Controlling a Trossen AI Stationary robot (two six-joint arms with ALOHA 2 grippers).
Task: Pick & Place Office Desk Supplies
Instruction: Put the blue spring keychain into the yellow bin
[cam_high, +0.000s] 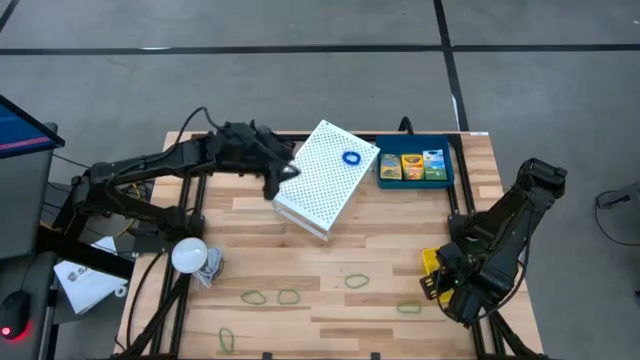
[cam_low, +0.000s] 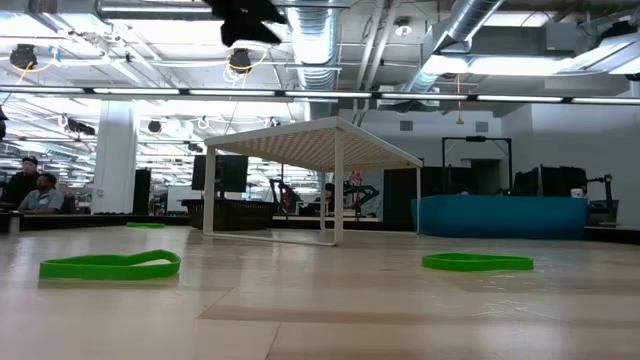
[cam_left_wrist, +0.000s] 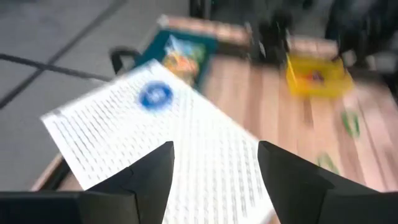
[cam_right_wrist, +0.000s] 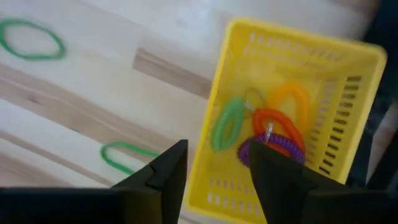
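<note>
From above, you see a wooden table (cam_high: 330, 270) with your left hand (cam_high: 283, 178) reaching in over the near edge of a white perforated stand (cam_high: 325, 178), which has a blue coil band (cam_high: 351, 158) lying on top of it. Just beside the stand, a blue tray (cam_high: 447, 160) holds three crayon packs (cam_high: 411, 166) side by side. Your right hand (cam_high: 440, 287) sits at the table's right edge over a yellow mesh tray (cam_high: 430, 262). Green rubber bands (cam_high: 288, 296) lie scattered across the front of the table, and a white bulb-like object (cam_high: 190, 255) rests at the left edge. At table level, two green bands (cam_low: 110, 265) lie flat in front, the white stand (cam_low: 312, 145) rises behind them, and the blue tray (cam_low: 500, 215) sits farther right. Your left wrist camera shows the left hand (cam_left_wrist: 214, 168) with its fingers spread wide and holding nothing, over the stand's perforated top (cam_left_wrist: 186, 155). Your right wrist camera shows the right hand (cam_right_wrist: 217, 168) parted and empty above the yellow tray (cam_right_wrist: 348, 106), where green, orange, red and purple coil bands (cam_right_wrist: 261, 124) lie together.
</note>
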